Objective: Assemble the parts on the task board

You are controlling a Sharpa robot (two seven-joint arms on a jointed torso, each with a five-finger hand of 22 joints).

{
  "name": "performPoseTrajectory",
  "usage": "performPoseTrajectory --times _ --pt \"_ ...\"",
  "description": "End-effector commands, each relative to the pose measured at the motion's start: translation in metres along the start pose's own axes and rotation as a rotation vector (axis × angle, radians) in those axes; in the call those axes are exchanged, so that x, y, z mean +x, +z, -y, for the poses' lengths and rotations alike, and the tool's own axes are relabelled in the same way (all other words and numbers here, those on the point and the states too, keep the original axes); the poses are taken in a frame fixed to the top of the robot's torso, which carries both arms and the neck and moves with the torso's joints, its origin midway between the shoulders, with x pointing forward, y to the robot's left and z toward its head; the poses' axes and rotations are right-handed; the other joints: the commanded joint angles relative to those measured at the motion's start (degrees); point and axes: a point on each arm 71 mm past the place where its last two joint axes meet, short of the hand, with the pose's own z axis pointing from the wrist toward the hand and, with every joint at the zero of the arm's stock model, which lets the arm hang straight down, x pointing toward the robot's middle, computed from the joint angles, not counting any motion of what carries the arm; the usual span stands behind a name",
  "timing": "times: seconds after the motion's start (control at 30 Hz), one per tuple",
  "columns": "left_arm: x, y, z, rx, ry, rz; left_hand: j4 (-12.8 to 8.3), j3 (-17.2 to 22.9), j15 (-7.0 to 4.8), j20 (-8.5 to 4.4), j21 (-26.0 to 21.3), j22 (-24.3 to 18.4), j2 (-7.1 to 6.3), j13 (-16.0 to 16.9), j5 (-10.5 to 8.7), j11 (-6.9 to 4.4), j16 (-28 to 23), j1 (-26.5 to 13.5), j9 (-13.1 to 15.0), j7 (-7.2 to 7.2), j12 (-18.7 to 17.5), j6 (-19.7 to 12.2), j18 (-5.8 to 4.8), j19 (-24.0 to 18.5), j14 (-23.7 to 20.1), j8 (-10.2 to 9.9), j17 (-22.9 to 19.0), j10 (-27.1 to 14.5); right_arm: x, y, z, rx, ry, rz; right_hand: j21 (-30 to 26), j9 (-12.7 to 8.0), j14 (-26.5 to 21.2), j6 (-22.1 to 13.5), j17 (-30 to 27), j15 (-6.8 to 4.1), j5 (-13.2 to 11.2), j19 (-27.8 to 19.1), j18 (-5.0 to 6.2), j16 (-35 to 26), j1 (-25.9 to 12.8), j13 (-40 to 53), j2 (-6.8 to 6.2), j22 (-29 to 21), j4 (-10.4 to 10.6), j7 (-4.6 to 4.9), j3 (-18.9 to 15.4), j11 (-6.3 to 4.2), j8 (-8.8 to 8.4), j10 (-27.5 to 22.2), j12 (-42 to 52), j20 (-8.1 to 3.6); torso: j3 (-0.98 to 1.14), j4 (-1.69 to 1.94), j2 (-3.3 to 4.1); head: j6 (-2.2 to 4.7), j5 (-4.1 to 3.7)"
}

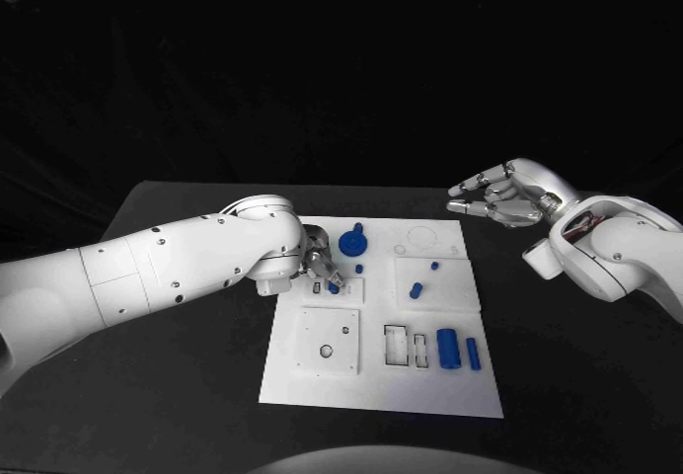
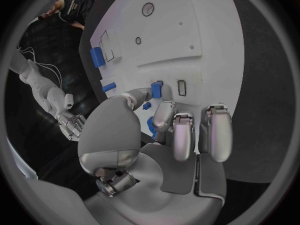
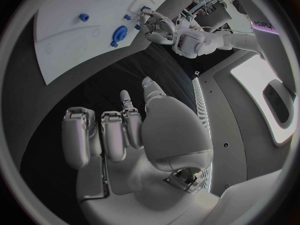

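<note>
Midway through assembly on the white task board: left hand pinching a small blue part over a narrow slot at the board's left middle. Right hand raised off the far right corner, fingers curled, holding nothing. Next, by judgement: opening the left hand to let go of the part.

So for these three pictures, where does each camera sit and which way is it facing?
Head view: on the robot's head, looking down at the task board; both white arms enter, left hand over the board, right hand raised beside it.
Left wrist view: behind the left hand, facing the board; it pinches a blue part.
Right wrist view: behind the right hand, facing the table.
All three share the board.
</note>
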Motion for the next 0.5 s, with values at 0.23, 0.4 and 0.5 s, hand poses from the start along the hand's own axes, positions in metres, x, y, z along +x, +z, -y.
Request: performPoseTrajectory --times 0.23,0.4,0.5 --pt "0.0121 0.0049 -0.0090 -0.118 0.026 -0.072 0.06 -1.22 -0.47 -0.46 0.63 8.45 0.02 0.77 -0.05 -0.30 0.17 -3.27 -0.48 -1.44 0.93 2.73 -0.77 3.78 6.14 -0.62 15.08 0.79 0.0016 -0.0004 -0.0013 -0.013 0.001 -0.015 -0.46 0.06 4.04 0.16 5.86 0.05 0.27 -0.29 0.55 -0.41 -0.23 9.09 0.33 0.31 0.16 -0.38 -0.23 0.02 0.18 1.09 -0.06 -0.28 -0.02 0.09 -0.07 -0.09 -0.11" --pt "0.0112 0.0054 -0.0106 -0.127 0.023 -0.068 1.04 -3.04 -0.56 -0.53 0.88 8.87 0.33 1.24 -0.06 -0.40 0.17 -4.30 -0.61 -1.58 1.31 3.27 -0.86 3.92 6.14 -0.76 15.08 1.03 0.0015 -0.0003 -0.0012 -0.013 0.001 -0.014 -0.46 0.06 4.04 0.16 5.86 0.05 0.27 -0.29 0.55 -0.41 -0.23 9.09 0.33 0.31 0.16 -0.38 -0.23 0.02 0.18 1.09 -0.06 -0.28 -0.02 0.07 -0.03 -0.10 -0.02" --pt "0.0105 0.0058 -0.0119 -0.133 0.021 -0.065 1.65 -4.39 -0.60 -0.57 0.98 9.05 0.40 1.44 -0.10 -0.46 0.17 -4.89 -0.64 -1.65 1.46 3.60 -0.90 3.99 6.14 -0.79 15.08 1.14 0.0014 -0.0002 -0.0012 -0.013 0.002 -0.014 -0.50 0.05 4.03 0.14 5.83 0.05 0.28 -0.32 0.56 -0.42 -0.23 9.06 0.31 0.23 0.16 -0.37 -0.26 0.02 0.17 1.06 -0.12 -0.28 -0.01 0.08 -0.03 -0.07 -0.03"
